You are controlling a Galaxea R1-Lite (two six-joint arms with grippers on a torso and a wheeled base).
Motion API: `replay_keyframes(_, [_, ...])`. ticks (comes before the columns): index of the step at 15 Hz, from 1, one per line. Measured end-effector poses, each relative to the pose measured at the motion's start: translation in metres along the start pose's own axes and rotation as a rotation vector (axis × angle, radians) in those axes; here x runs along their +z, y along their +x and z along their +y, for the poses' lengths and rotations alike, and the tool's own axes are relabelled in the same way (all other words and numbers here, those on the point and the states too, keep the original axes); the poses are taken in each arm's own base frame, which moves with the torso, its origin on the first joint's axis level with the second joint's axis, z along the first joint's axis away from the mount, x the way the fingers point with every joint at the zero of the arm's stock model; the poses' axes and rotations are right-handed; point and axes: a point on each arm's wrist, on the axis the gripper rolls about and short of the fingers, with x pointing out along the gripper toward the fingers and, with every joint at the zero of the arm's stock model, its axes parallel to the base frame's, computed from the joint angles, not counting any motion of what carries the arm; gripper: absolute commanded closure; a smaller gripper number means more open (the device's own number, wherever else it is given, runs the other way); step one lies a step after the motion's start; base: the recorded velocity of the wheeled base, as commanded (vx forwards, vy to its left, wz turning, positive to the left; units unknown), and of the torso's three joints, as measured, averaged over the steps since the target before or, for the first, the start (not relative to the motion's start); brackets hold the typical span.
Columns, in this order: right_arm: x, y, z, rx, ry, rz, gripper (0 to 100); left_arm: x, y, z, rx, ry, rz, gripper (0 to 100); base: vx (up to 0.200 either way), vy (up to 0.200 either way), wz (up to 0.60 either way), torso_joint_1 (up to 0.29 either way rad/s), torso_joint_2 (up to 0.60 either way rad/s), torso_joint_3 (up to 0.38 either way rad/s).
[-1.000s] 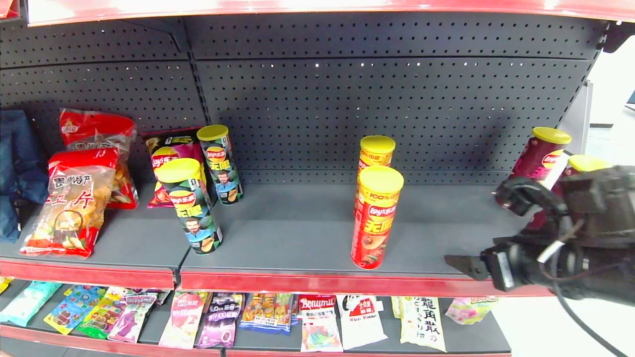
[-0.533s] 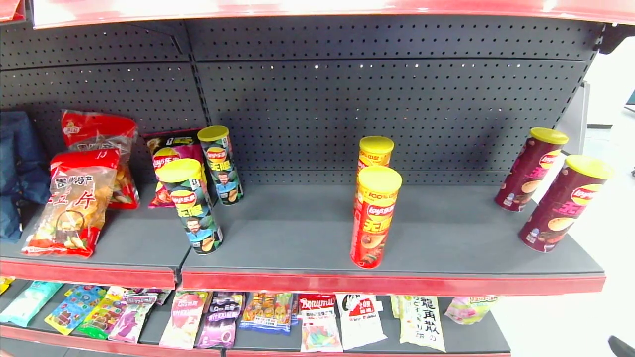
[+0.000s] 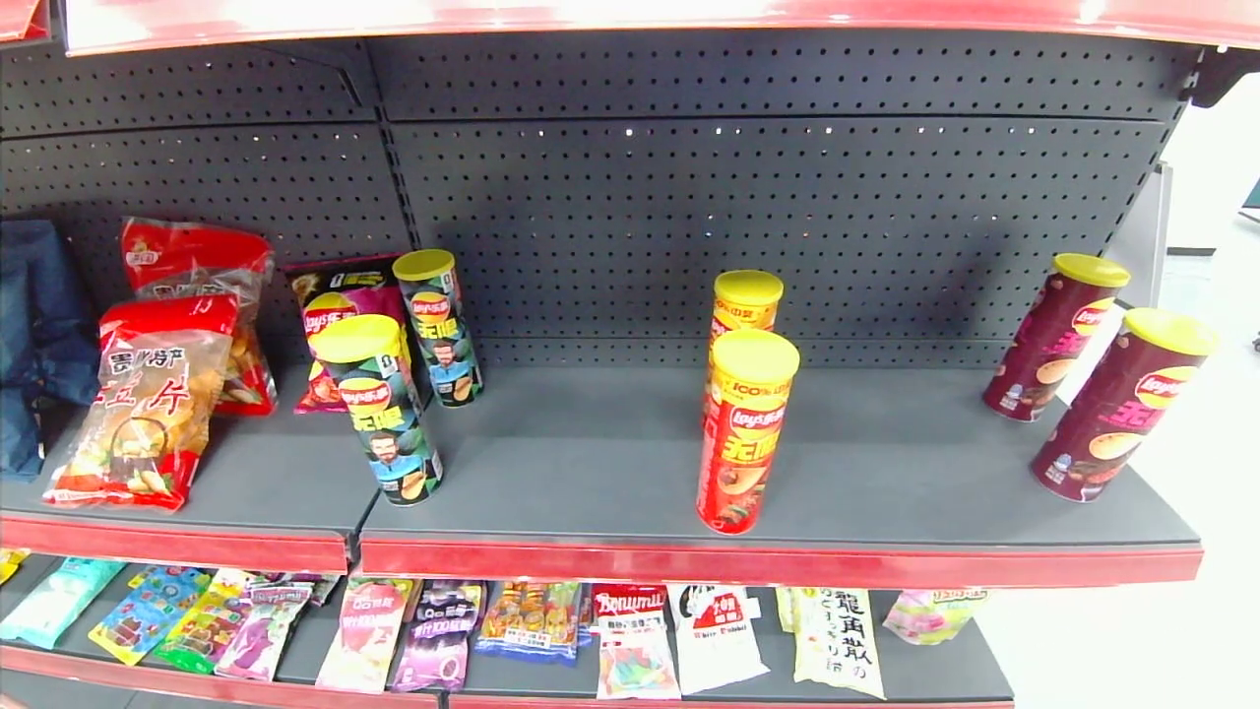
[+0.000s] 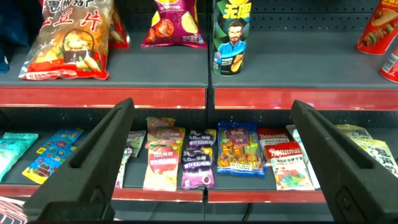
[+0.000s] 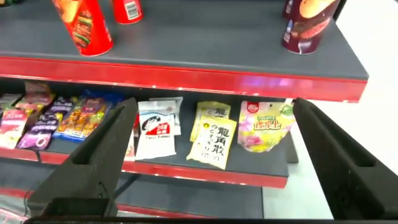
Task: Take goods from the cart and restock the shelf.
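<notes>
Gaping wide, Sam, that left claw (image 4: 211, 107), nothing in its grip, facing the shelf (image 4: 155, 68); the right claw (image 5: 214, 106) is just as wide and just as empty.

Agreed, Lee. Out beyond them the goods stand in pairs: two maroon cans (image 3: 1122, 404) at the shelf's right end, two red cans (image 3: 745, 433) one behind the other mid-shelf, two dark cans (image 3: 379, 409) beside the snack bags (image 3: 148, 404) on the left.

So what's the call?

A fetch, I'd say: off to the cart for the next item. Keep the claw spread until it straddles the thing, close on the middle of the body, lift straight.

And placing?

Plenty of bare shelf between the red and maroon pairs. Come in level, set it down upright, well apart from its neighbours; those tall cans look easy to topple.
</notes>
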Motion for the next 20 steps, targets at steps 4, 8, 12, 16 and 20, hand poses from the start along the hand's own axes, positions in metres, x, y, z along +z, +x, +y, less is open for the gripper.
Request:
replay_keyframes(4, [-0.0016, -0.0039, 0.0019, -0.023, -0.009, -0.053, 0, 0.0, 0.0, 0.0, -0.001, 0.0, 0.0, 0, 0.0, 0.0, 0.0, 0.0, 0.0, 0.0])
replay_keyframes(8, [-0.0027, -0.0067, 0.0021, -0.053, -0.001, -0.092, 0, 0.0, 0.0, 0.0, 0.0, 0.0, 0.0, 0, 0.0, 0.0, 0.0, 0.0, 0.0, 0.0])
replay_keyframes(12, [-0.003, -0.0073, 0.0018, -0.073, 0.011, -0.1, 0, 0.0, 0.0, 0.0, 0.0, 0.0, 0.0, 0, 0.0, 0.0, 0.0, 0.0, 0.0, 0.0])
replay_keyframes(16, [-0.0031, -0.0074, 0.0018, -0.073, 0.011, -0.1, 0, 0.0, 0.0, 0.0, 0.0, 0.0, 0.0, 0, 0.0, 0.0, 0.0, 0.0, 0.0, 0.0])
replay_keyframes(20, [-0.0031, -0.0074, 0.0016, -0.079, 0.012, -0.1, 0, 0.0, 0.0, 0.0, -0.001, 0.0, 0.0, 0, 0.0, 0.0, 0.0, 0.0, 0.0, 0.0])
